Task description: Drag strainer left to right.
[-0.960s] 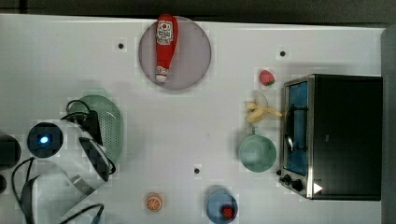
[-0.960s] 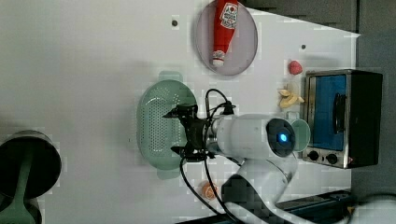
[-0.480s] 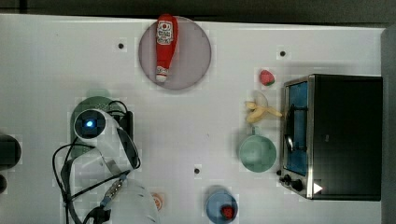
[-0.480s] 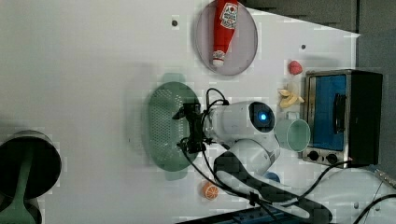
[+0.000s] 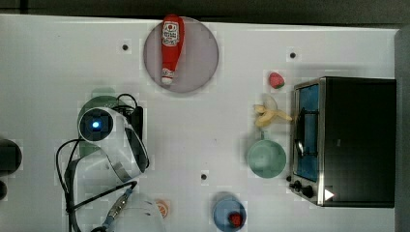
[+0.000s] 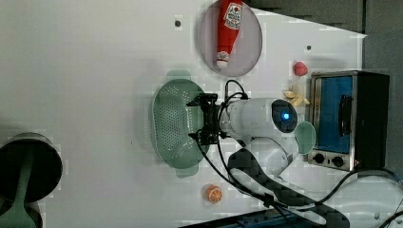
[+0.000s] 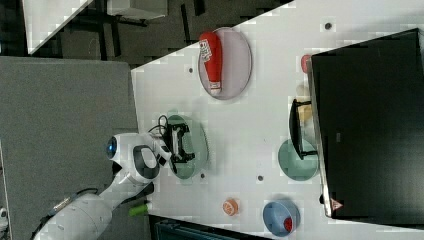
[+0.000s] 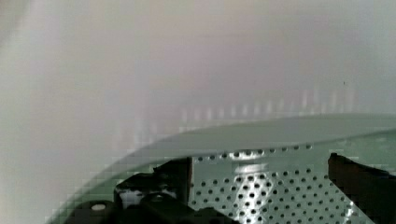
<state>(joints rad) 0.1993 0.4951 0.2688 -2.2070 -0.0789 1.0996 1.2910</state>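
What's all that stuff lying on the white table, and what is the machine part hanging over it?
Pale mint-green oval plastic strainer: one, dotted with holes, under the gripper, at the top view's left.
Red ketchup bottle: one, lying on the plate.
Round grey plate: one, at the top view's upper middle.
Small red strawberry: one, just left of the oven's upper left corner in the top view.
Peeled yellow banana: one, just left of the oven.
Round plain green cup: one, below the banana.
Black and silver toaster oven: one, at the top view's right.
Blue bowl: one, near the bottom edge, a red item inside.
Orange slice: one, left of the bowl.
White table: one.
White robot arm: one; its black gripper open over the strainer.
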